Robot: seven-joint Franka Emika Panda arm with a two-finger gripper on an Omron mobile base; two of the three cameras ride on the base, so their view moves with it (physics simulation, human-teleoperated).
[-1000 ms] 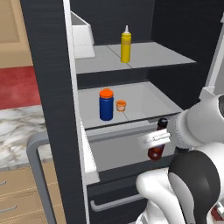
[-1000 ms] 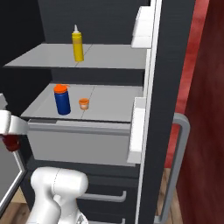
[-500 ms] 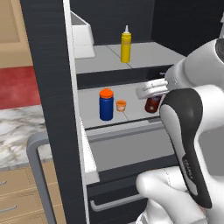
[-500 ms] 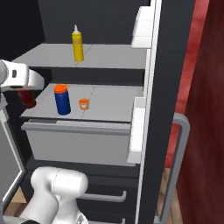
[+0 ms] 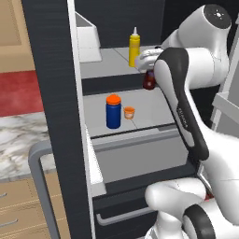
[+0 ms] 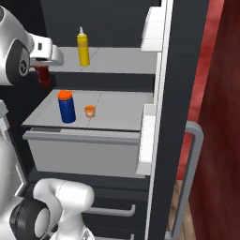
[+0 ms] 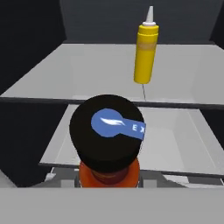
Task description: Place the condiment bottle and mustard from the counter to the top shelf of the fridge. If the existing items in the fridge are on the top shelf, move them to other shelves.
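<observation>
Gripping condiment bottle [image 7: 109, 142] in pincer [image 6: 43, 71], near mustard [image 7: 146, 48]

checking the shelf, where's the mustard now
The mustard stands upright on the fridge's top shelf, just behind the held condiment bottle in the left base view.

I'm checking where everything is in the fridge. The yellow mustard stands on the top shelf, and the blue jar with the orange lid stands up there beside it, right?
Not quite. The mustard does stand on the top shelf, but the blue jar with the orange lid stands one shelf lower, beside the tiny orange cup. The left base view shows it.
</observation>
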